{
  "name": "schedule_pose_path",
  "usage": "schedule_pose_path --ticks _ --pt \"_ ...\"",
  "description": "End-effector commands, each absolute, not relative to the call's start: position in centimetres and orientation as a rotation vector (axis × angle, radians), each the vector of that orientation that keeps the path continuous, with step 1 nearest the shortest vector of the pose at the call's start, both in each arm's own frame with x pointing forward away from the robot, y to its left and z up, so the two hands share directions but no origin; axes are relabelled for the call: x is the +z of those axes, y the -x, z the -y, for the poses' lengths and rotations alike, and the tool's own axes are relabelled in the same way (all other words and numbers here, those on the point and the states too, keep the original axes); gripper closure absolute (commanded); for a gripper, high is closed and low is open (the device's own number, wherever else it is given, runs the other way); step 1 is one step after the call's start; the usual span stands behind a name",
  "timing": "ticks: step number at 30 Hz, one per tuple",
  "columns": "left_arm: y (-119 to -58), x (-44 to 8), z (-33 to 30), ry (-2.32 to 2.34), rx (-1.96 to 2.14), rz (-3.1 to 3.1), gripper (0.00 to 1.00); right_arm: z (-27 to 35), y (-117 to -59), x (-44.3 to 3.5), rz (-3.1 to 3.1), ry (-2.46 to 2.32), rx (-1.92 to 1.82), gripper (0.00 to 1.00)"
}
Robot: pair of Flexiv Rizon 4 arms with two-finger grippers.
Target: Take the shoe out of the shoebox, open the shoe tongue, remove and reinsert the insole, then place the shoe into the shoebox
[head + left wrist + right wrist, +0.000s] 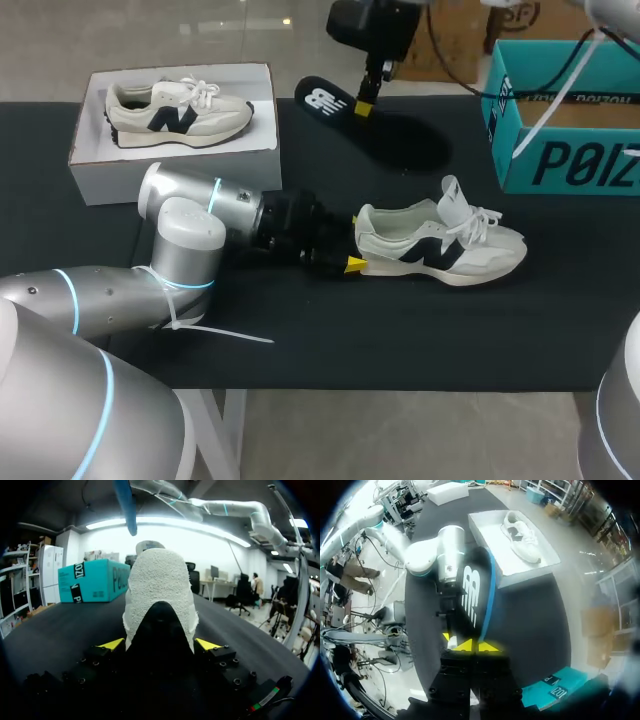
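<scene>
1. Closest to the robot, the left fingers [352, 263] lie low on the counter [400, 330], near its middle. They are closed on the heel of the shoe [440, 245], one finger on each side. The left wrist view shows the heel squeezed between the two yellow tips.
2. The shoe lies on its sole on the counter, with its toe toward the right edge. It is out of its box, so I think the first step is done.
3. The tongue [452, 195] stands up and the laces look loose. I think the tongue step is done too.
4. Further back, the right fingers [365, 105] come down from above the far edge. They are closed on the black insole [325, 100] and hold it up off the counter. So the insole is out of the shoe.
5. At the far left corner sits the white shoebox [175, 165]. A second shoe [180, 108] lies inside it.
6. At the far right corner stands a blue-green box [560, 160].
7. About half of the job looks done. The insole is not back in the shoe yet. After that, the shoe must go into the shoebox.
</scene>
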State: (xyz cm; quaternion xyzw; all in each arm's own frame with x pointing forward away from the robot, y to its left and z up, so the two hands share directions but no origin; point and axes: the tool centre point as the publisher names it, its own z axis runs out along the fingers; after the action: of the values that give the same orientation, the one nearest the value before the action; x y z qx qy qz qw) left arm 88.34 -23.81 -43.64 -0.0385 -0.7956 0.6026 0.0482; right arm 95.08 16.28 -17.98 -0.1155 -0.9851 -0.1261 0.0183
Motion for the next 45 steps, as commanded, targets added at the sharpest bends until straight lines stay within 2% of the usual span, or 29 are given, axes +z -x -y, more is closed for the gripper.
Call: schedule_pose_path --ticks 1,17,36,45 --pt "-88.4 -44.0 23.9 0.118 1.832 2.427 1.00 -14.1 -90.6 -16.8 3.078 0.373 -0.685 1.00" --pt "-88.4 -44.0 23.9 0.118 1.832 2.427 1.00 -13.1 -79.4 -11.4 3.189 0.308 -1.247 1.00" --pt "-88.4 -44.0 23.9 0.118 1.832 2.427 1.00 -13.1 -79.4 -11.4 3.189 0.308 -1.247 1.00" --pt "-88.4 -44.0 23.9 0.118 1.832 2.427 1.00 -12.4 -77.0 -9.2 3.008 0.396 -1.576 1.00"
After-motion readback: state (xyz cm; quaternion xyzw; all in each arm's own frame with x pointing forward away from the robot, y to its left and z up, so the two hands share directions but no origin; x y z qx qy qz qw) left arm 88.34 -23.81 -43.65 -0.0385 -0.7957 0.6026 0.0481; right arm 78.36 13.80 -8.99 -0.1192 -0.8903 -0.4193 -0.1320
